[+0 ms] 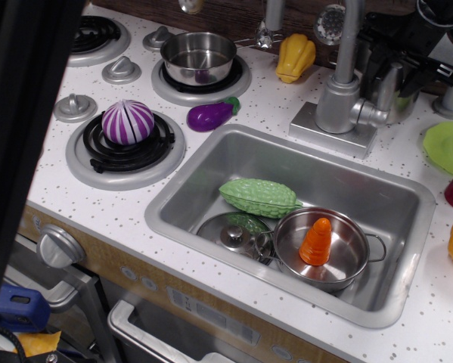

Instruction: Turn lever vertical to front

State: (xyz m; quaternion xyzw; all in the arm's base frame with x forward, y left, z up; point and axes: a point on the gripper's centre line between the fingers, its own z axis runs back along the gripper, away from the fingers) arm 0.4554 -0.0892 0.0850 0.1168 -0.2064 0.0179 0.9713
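Observation:
The grey faucet [336,98] stands behind the sink, its tall pipe rising out of the top of the view. The lever [387,89], a short silver handle, juts from the right side of the faucet body and stands upright. My black gripper [396,62] is at the top right, right at the lever's upper end, with dark parts on both sides of the handle's tip. Whether the fingers are pressed on the lever cannot be made out, as the gripper is cut off by the frame edge.
The steel sink [211,185] holds a green gourd [258,197], a lid [234,234] and a pot [355,257] with a carrot [316,242]. A yellow pepper [296,57], an eggplant [209,115], a stove pot [198,57], a purple onion [128,121] and a green plate [447,145] sit around it.

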